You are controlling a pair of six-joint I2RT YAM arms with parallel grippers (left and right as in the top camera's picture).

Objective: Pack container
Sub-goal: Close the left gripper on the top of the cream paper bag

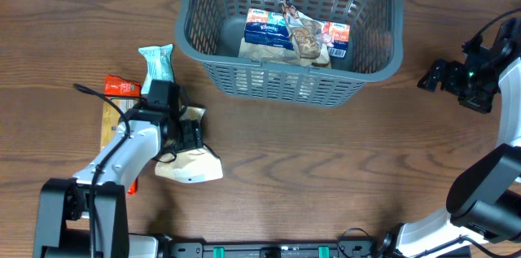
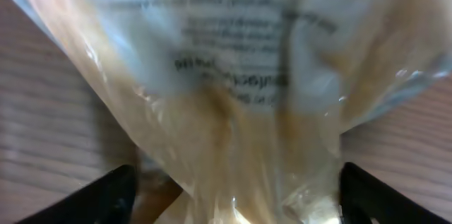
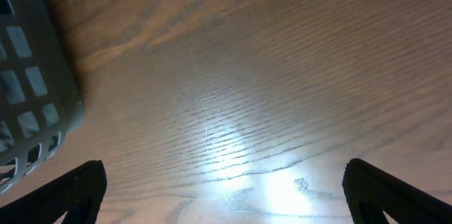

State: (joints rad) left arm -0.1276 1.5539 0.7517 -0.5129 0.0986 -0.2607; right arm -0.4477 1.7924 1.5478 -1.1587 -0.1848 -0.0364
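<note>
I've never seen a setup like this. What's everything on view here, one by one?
container: one, dark grey, far middle of the table
blue-and-white packet: at least one, inside the container, left
clear bag of brown snacks: one, inside the container, middle
red-and-white packet: one, inside the container, right
teal packet: one, on the table left of the container
red packet: one, beside the teal packet
tan packet: one, partly under the left arm
pale bag: one, beige and white, near left
table: one, brown wood
left gripper: black, open, fingers either side of the pale bag
right gripper: black, open, empty, right of the container
</note>
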